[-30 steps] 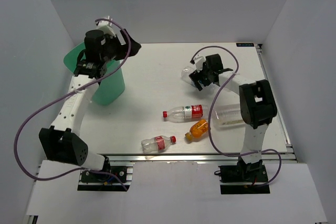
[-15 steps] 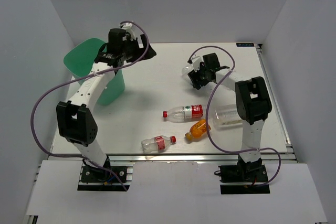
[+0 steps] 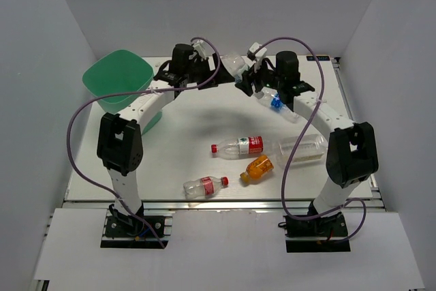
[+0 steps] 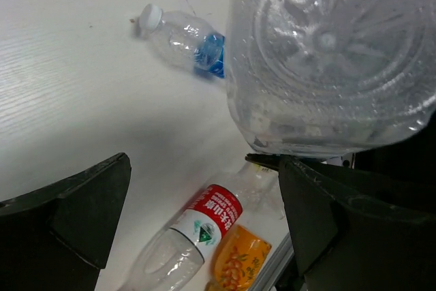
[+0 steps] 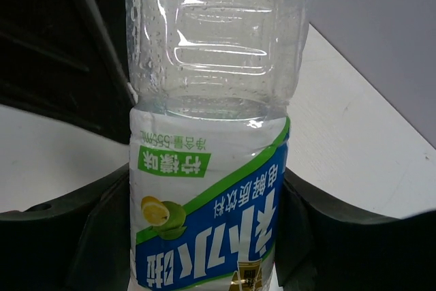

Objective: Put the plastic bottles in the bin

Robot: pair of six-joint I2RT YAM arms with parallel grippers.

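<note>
My right gripper is shut on a clear plastic bottle with a green, white and blue label, held above the table at the back middle. My left gripper is open right beside that bottle, whose base fills the upper right of the left wrist view, beyond the fingers. On the table lie a blue-labelled bottle, a red-labelled bottle, an orange-filled bottle, a second red-labelled bottle and a wide label-free bottle. The mint-green bin stands at the back left.
White walls close in the table at the back and both sides. Purple cables loop off both arms. The table's metal front rail runs just below the nearest bottles.
My right gripper closed on the green-white-labelled bottle and lifted it towards the left. My left arm swung from over the bin to the back middle, next to that bottle.
</note>
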